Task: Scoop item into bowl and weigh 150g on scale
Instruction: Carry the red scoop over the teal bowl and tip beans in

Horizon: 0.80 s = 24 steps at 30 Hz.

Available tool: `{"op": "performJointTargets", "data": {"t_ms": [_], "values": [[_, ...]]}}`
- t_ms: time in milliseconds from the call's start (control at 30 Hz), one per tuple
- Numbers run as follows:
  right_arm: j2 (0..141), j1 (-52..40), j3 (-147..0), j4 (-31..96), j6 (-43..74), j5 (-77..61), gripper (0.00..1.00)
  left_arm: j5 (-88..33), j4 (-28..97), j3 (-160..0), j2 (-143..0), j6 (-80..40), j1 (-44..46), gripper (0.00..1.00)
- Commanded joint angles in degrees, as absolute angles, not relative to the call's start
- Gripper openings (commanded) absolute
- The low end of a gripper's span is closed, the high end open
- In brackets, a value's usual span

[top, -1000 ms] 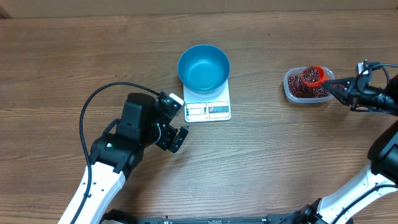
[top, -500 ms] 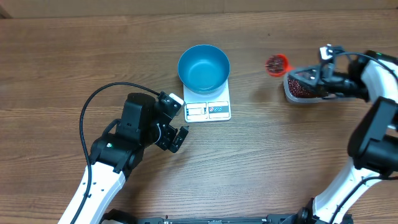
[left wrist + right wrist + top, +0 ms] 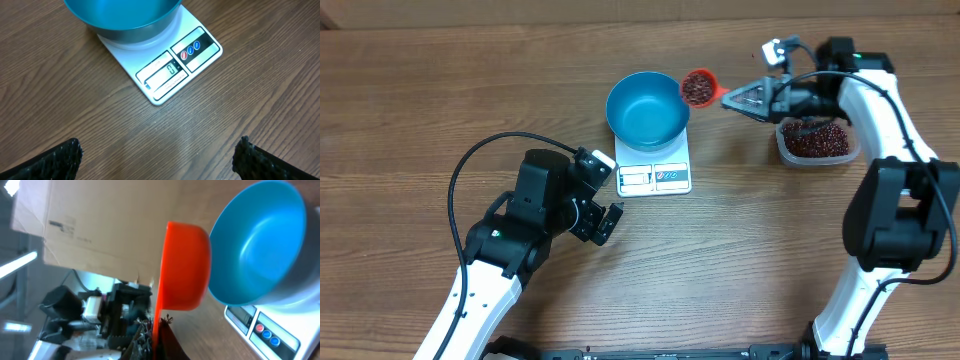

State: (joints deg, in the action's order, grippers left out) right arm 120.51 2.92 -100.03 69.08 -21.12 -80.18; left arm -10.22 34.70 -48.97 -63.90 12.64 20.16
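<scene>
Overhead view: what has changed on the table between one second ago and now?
The right hand, shut on the handle of the red scoop, carried the scoop with its beans from over the clear tub leftwards, to the rim of the blue bowl. Nothing was taken up or let go. The bowl, the scale and the open left hand stayed where they were.

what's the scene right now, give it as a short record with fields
bowl: blue, on the scale, looks empty
display: reads 0
scoop: red, loaded with beans, at the bowl's right rim
right claw: shut on the scoop's handle
left claw: open, empty, beside the scale
tub: clear, beans inside, right of the bowl
</scene>
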Motion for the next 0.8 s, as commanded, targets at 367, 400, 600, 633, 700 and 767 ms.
{"op": "performJointTargets", "data": {"t_ms": [367,400,600,633,700,767], "values": [[120.4,-9.0,-102.3,51.1,7.7,-55.5,0.04,-11.0,34.7,-48.5,-64.1,14.0,20.3,1.00],[120.4,-9.8,-102.3,51.0,7.7,-53.2,0.04,-11.0,34.7,-48.5,-64.1,14.0,20.3,1.00],[120.4,-13.9,-104.8,51.5,7.1,-39.2,0.04,-11.0,34.7,-48.5,-64.1,14.0,20.3,1.00],[120.4,-14.6,-105.6,51.7,6.9,-36.6,0.04,-11.0,34.7,-48.5,-64.1,14.0,20.3,1.00],[120.4,-15.9,-106.9,52.0,5.5,-32.7,0.04,-11.0,34.7,-48.5,-64.1,14.0,20.3,0.99],[120.4,-17.1,-108.1,52.4,5.3,-28.1,0.04,-11.0,34.7,-48.5,-64.1,14.0,20.3,0.99]]}}
